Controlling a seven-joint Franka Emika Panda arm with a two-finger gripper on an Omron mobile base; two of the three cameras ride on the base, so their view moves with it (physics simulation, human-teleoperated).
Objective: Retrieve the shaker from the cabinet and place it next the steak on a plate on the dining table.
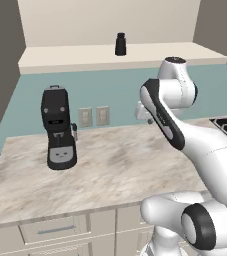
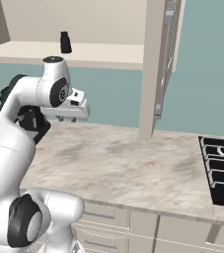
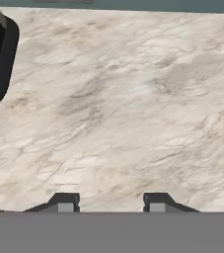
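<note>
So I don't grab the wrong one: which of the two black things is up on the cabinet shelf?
The shaker, a small black cylinder standing alone on the cream shelf. The much taller black coffee machine stands below it on the marbled counter.

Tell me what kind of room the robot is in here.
A kitchen, and a rendered one. A coffee machine stands on a marbled counter with drawers beneath, a stove sits at the counter's end, and an open wall cabinet holds a small black shaker.
</note>
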